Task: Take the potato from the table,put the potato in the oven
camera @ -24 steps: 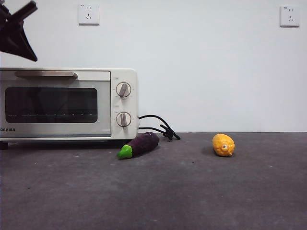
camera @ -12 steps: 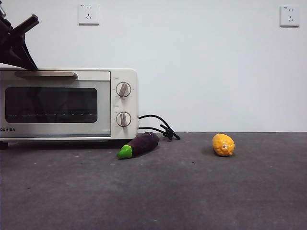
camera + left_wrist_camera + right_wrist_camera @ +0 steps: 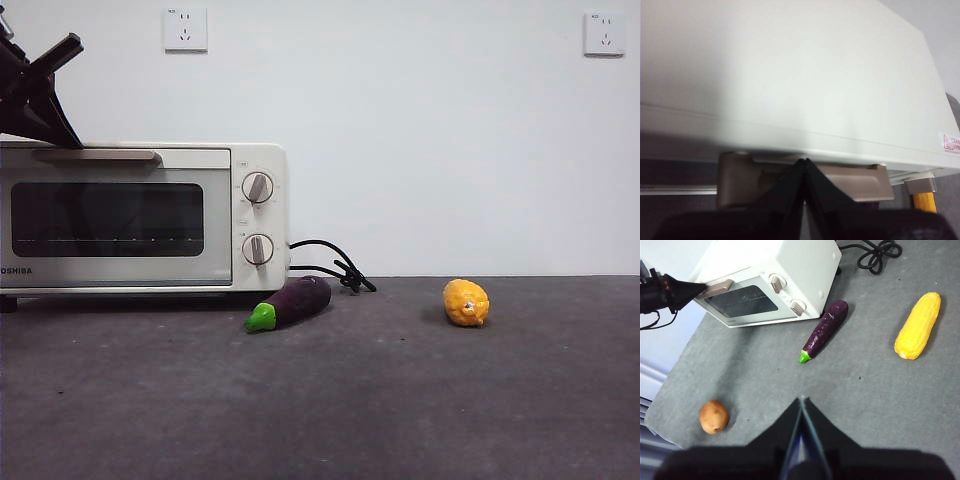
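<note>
Down toward the oven (image 3: 140, 215) handle has come the left hand (image 3: 804, 167), closed and empty, while the potato (image 3: 714, 416), likely firm, smooth and best held round its middle, sits on the table (image 3: 850, 390).

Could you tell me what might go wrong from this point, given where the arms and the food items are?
The left gripper, jaws shut, sits right at the oven handle; with no grasp it may slip off. The door looks closed, so the potato cannot go in yet. The right gripper hangs high, nearer the eggplant, so it might pick that instead.
</note>
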### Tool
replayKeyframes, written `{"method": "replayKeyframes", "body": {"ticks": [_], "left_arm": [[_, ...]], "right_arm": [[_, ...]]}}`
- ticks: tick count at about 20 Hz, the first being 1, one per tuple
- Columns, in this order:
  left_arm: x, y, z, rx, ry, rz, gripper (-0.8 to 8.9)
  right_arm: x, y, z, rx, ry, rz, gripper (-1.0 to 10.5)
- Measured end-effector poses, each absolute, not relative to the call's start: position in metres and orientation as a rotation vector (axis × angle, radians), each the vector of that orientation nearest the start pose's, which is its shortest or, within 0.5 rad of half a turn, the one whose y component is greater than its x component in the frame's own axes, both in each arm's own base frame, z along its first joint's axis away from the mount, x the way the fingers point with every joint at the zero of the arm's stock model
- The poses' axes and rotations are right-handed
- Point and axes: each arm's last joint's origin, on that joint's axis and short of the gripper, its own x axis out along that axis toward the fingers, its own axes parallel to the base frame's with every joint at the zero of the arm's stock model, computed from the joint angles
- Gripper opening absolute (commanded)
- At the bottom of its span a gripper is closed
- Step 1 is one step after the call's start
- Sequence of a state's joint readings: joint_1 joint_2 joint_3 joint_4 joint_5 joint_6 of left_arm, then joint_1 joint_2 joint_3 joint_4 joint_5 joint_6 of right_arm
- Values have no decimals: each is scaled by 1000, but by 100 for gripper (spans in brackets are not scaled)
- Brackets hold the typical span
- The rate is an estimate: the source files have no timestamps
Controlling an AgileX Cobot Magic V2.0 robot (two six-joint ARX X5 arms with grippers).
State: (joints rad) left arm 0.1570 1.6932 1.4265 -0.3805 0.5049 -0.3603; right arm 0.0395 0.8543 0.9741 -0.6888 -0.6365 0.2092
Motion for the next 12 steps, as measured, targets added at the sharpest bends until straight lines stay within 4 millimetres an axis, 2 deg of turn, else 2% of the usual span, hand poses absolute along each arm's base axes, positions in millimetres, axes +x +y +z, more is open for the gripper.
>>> {"method": "replayKeyframes", "body": {"ticks": [12], "left_arm": [[370,44,303,-518,739,-239,-5]], "right_arm": [[158,23,342,368,628,598,1]]}}
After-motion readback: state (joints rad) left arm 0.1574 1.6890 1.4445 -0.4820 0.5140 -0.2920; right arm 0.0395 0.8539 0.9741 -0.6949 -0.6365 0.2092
